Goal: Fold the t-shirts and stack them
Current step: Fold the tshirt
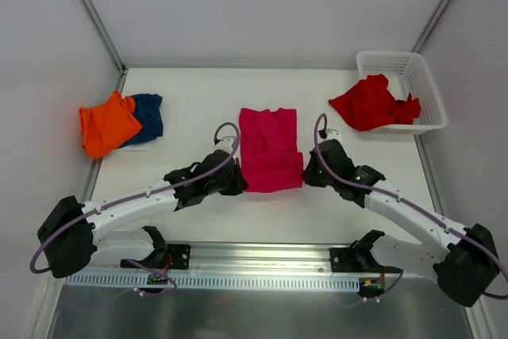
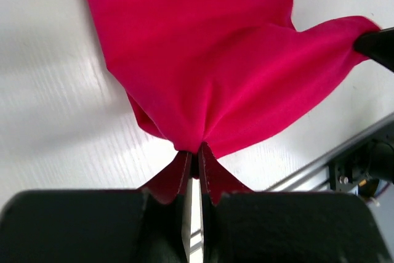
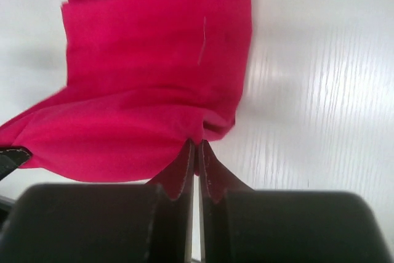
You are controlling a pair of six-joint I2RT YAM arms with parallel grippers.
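A magenta-pink t-shirt point(image 1: 269, 149) lies partly folded in the middle of the table. My left gripper point(image 1: 240, 182) is shut on its near left corner, and the cloth bunches at the closed tips point(image 2: 194, 150). My right gripper point(image 1: 306, 172) is shut on the near right corner, pinching the pink cloth point(image 3: 154, 90) at the tips point(image 3: 196, 144). An orange t-shirt point(image 1: 107, 122) lies folded at the far left, overlapping a navy blue t-shirt point(image 1: 150, 114). A bright red t-shirt point(image 1: 371, 102) hangs crumpled over the rim of the basket.
A white mesh basket point(image 1: 412, 78) stands at the far right corner. Metal frame posts rise at both back corners. A rail with the arm bases point(image 1: 254, 263) runs along the near edge.
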